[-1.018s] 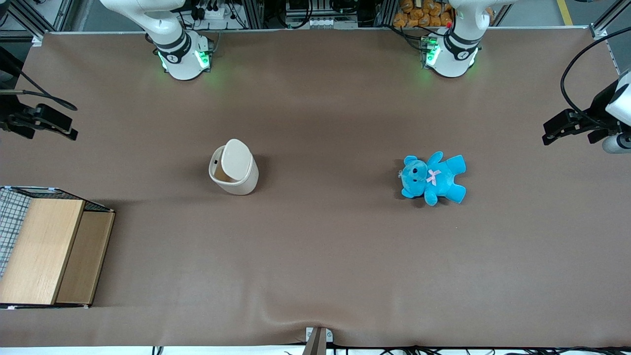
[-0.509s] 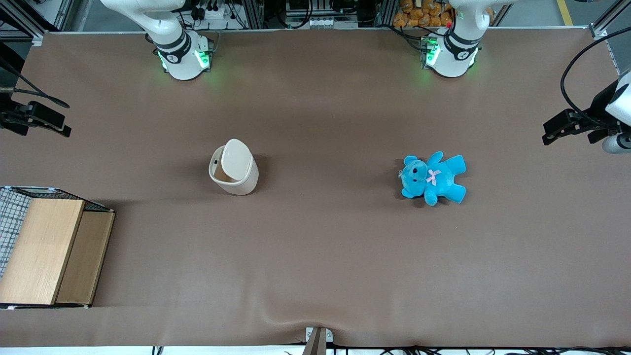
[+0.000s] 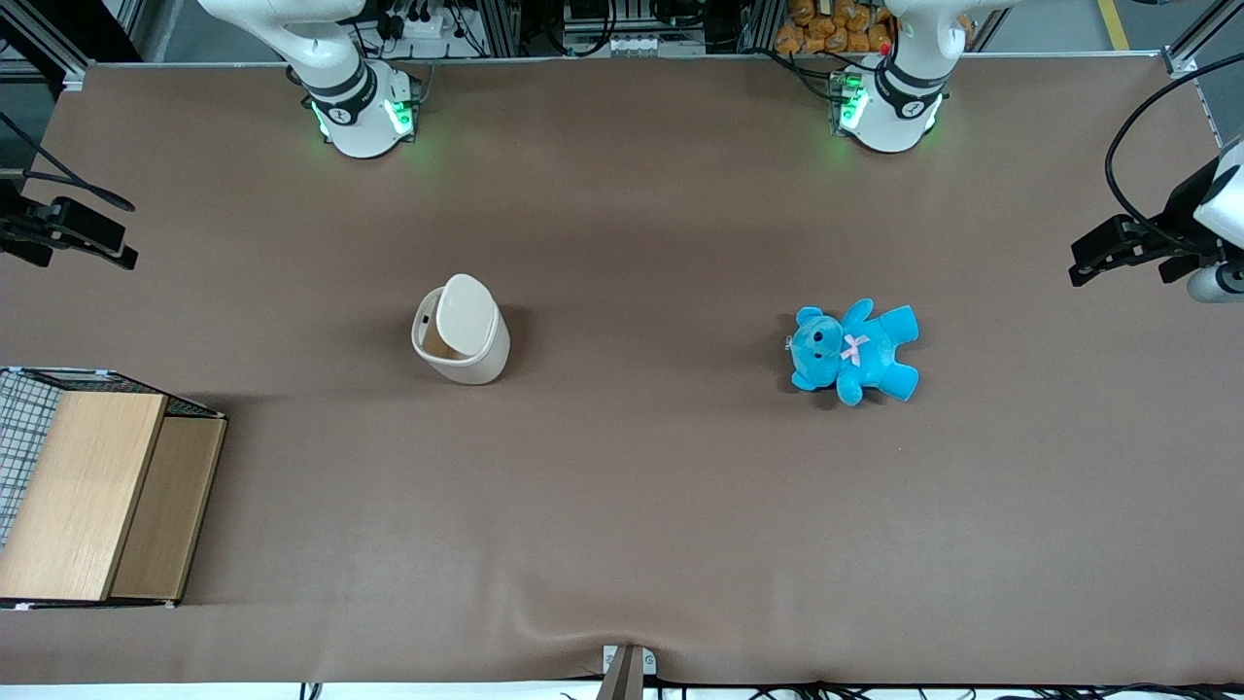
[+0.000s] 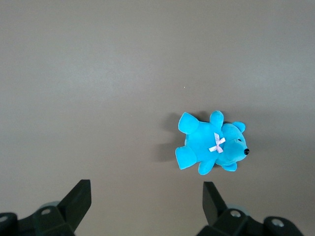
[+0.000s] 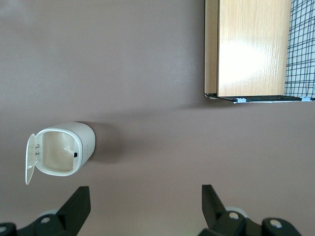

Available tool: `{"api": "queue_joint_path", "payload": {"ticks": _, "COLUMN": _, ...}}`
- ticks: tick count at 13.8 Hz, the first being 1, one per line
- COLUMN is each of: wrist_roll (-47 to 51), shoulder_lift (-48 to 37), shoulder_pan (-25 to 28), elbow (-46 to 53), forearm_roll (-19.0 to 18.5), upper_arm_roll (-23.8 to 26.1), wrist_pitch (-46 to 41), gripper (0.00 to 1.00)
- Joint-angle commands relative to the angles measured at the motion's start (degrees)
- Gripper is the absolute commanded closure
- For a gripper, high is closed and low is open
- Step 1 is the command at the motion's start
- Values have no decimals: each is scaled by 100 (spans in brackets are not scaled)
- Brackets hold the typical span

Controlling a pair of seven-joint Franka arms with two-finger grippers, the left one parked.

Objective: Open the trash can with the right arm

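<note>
The cream-white trash can [image 3: 465,342] stands upright on the brown table, its lid [image 3: 464,313] raised on its hinge so the tan inside shows. The right wrist view looks down into the trash can [image 5: 64,147], with the lid [image 5: 30,158] standing up at its rim. My right gripper [image 3: 86,233] hangs high over the working arm's end of the table, well apart from the trash can. The gripper [image 5: 145,202] is open wide and holds nothing, with only bare table between its fingers.
A wooden box with wire mesh [image 3: 97,496] sits at the working arm's end, nearer the front camera than the trash can, and also shows as the box [image 5: 251,49]. A blue teddy [image 3: 853,350] lies toward the parked arm's end.
My right gripper has drifted a little outward toward the working arm's end of the table. The trash can and its raised lid have not moved.
</note>
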Motion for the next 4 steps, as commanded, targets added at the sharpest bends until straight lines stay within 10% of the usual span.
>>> {"api": "queue_joint_path", "payload": {"ticks": 1, "wrist_roll": 14, "shoulder_lift": -8, "shoulder_pan": -79, "elbow": 55, "forearm_roll": -38, "upper_arm_roll": 61, "wrist_pitch": -50, "gripper": 0}}
{"api": "queue_joint_path", "payload": {"ticks": 4, "wrist_roll": 32, "shoulder_lift": -8, "shoulder_pan": -70, "elbow": 55, "forearm_roll": -38, "upper_arm_roll": 61, "wrist_pitch": -68, "gripper": 0}}
